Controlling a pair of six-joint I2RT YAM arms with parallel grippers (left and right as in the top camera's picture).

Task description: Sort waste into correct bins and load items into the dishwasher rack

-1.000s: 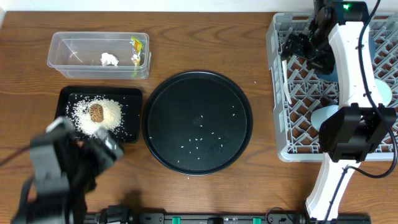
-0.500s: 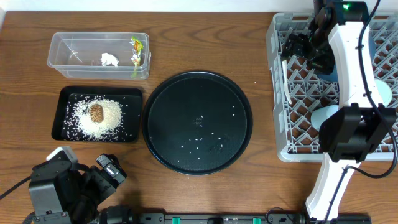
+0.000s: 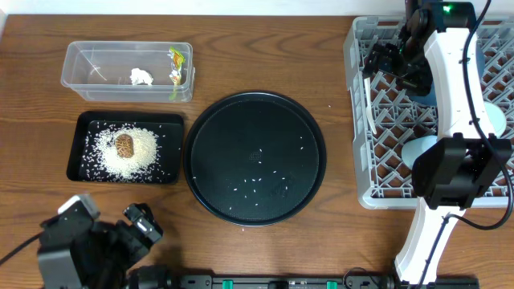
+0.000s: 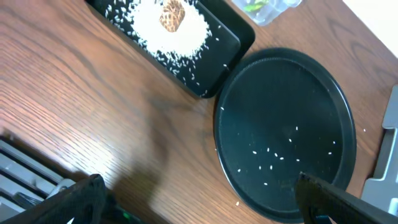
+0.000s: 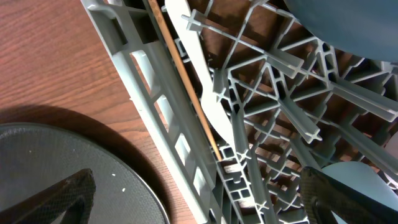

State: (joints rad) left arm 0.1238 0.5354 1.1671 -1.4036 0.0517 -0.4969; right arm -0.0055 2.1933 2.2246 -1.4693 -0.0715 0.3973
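My right gripper (image 3: 377, 63) (image 5: 196, 199) hovers open and holding nothing over the left side of the grey dishwasher rack (image 3: 353, 96) (image 5: 149, 99). A white spoon (image 3: 369, 104) (image 5: 199, 68) lies in the rack beside a thin brown stick (image 5: 180, 68). A dark blue bowl (image 5: 348, 25) and a pale mint bowl (image 3: 414, 150) also sit in it. The clear tub (image 3: 80, 72) holds white tissue (image 3: 142, 76) and a yellow wrapper (image 3: 175, 66). Rice and a brown lump (image 3: 124, 145) (image 4: 173, 14) fill the shallow black tray (image 3: 84, 120). My left gripper (image 3: 111, 215) (image 4: 199, 199) is open and holding nothing at the front left.
A large round black tray (image 3: 201, 120) (image 4: 323, 93) (image 5: 62, 168) with a few scattered rice grains lies in the middle of the wooden table. My right arm's white links cross the rack's right half and hide part of it.
My left arm has pulled back from over the shallow black tray to the table's front left edge. The right arm has not moved.
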